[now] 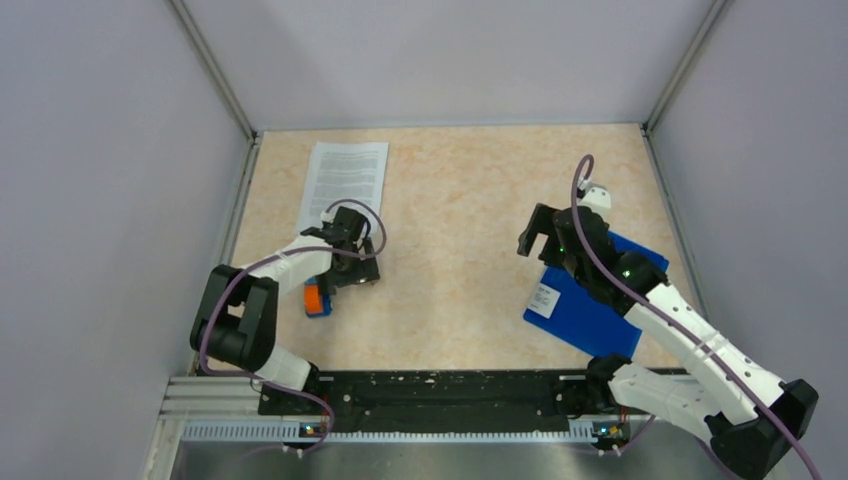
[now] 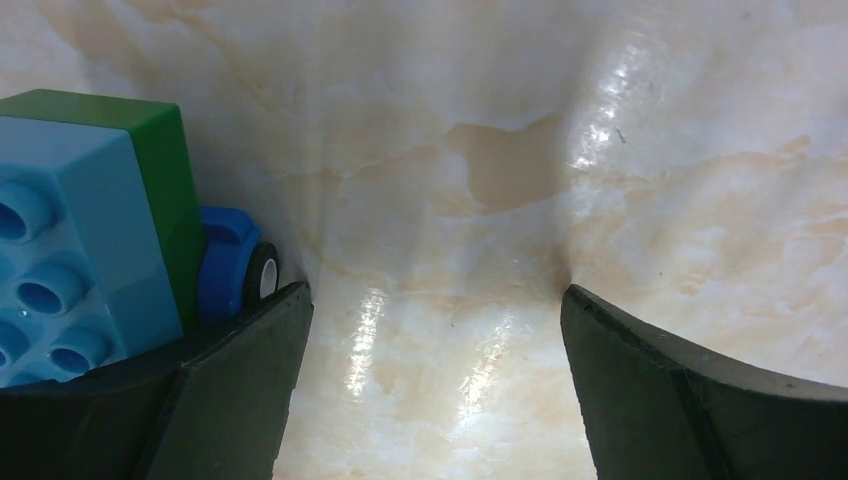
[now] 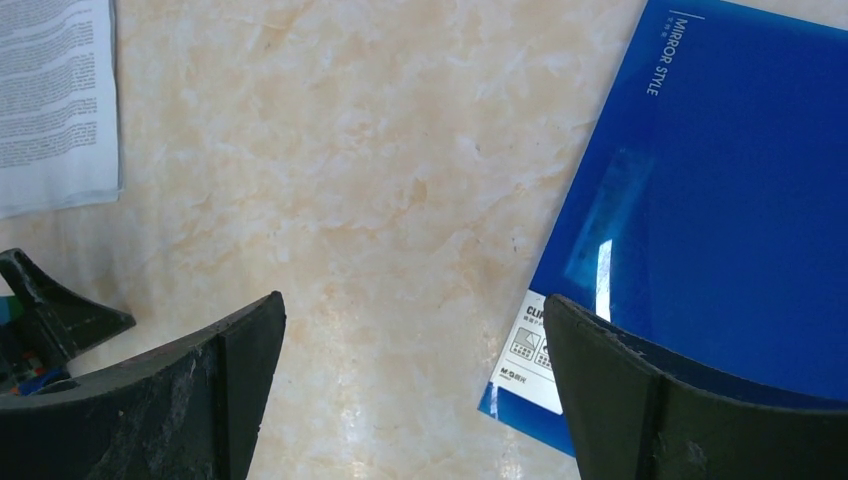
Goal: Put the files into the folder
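The files (image 1: 344, 182) are white printed sheets lying flat at the table's back left; their corner shows in the right wrist view (image 3: 55, 100). The bright-blue folder (image 1: 590, 305) lies closed at the right, white label (image 1: 544, 298) at its near-left corner, partly hidden under my right arm. It also shows in the right wrist view (image 3: 720, 200). My left gripper (image 1: 352, 268) is open and empty, low over bare table just below the files. My right gripper (image 1: 535, 242) is open and empty above the folder's left edge (image 3: 410, 380).
A small toy block truck (image 1: 316, 298), orange and blue from above, sits beside the left gripper; in the left wrist view it shows as a light-blue and green block with a wheel (image 2: 90, 230) against the left finger (image 2: 235, 390). Grey walls enclose the table.
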`<state>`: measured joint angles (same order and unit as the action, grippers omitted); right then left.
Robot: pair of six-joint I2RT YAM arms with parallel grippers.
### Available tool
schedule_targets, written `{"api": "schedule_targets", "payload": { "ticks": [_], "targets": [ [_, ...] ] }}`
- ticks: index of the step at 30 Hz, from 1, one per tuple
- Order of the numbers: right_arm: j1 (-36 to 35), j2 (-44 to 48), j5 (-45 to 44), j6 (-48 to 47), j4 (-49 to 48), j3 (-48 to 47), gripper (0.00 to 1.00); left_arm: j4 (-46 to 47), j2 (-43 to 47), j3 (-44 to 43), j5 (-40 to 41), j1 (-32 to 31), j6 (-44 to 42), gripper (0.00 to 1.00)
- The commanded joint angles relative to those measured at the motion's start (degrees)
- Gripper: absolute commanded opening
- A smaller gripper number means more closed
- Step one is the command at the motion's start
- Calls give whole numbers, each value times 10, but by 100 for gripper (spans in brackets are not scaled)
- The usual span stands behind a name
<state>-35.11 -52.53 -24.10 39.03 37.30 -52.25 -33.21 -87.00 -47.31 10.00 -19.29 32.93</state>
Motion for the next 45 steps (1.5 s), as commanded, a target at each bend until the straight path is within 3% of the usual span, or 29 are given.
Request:
{"api": "schedule_targets", "payload": {
  "ticks": [1,13,19,26,34,38,45],
  "targets": [
    [5,3,-5,-11,-24,10,99,-36,-2,18,35,31,15,99],
    [18,-9,-25,-16,-26,44,99,-54,19,10,54,106,33,99],
    [69,-20,-16,-17,-26,66,99,-58,27,-25,23,104,20,99],
    [158,-19,-17,-3,-26,77,99,-92,36,-130,15,5,10,99],
    [331,-16,-42,27,-101,123,99,-82,1,-223,-52,-154,15,99],
    [458,-26,11,38,-156,161,99,-74,-9,-234,-74,-216,17,99],
    [632,-42,106,21,-233,229,99,-56,1,-216,-96,-239,13,99]
  ]
}}
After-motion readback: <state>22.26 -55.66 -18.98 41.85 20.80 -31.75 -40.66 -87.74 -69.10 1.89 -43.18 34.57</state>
